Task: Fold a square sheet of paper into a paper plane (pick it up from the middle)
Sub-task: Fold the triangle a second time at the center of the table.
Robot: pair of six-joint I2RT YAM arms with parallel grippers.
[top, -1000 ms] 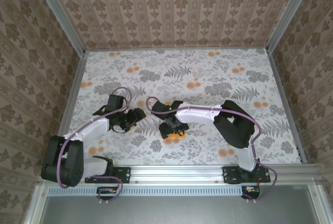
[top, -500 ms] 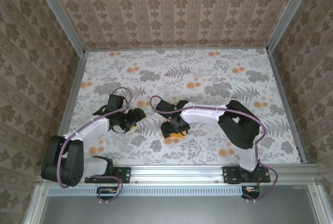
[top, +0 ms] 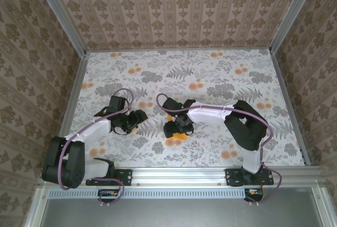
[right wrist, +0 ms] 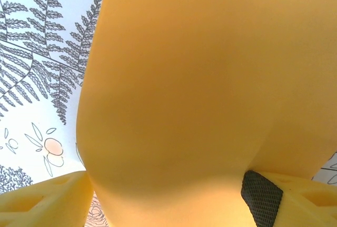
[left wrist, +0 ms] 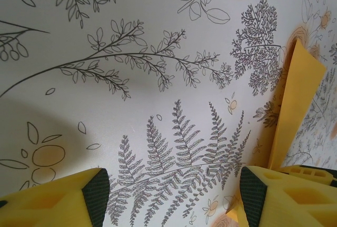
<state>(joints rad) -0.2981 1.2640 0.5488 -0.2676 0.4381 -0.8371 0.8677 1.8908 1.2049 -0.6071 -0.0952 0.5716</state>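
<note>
1. Task thing: the square sheet of paper [top: 177,138] is on the counter [top: 221,69], near its front edge and roughly midway between the two arms. It lies directly under the right claw [top: 176,128].
2. Right claw: from its wrist camera you see the fingers spread wide, with the sheet bulging up between them in a smooth hump. You cannot tell whether the pads [right wrist: 260,195] are squeezing its edges or only straddling it.
3. Left claw [left wrist: 174,198]: the fingers are spread, with bare printed counter between them and nothing pinched. It hovers low, just to the left of the sheet. One raised orange edge stands beside its right-hand finger - contact there is unclear.
4. Done so far, as a judgement: very little. The paper is bowed, not creased - no sharp fold line, no pointed nose and no centre crease is visible. Whether a first fold lies hidden under the hump you cannot tell.
5. Left to do: essentially the whole fold sequence that makes the paper plane. That means the centre crease, the nose corners and the wings, each pressed flat.
6. Log this as an early stage: the sheet is engaged at its middle and folding proper has not begun.
</note>
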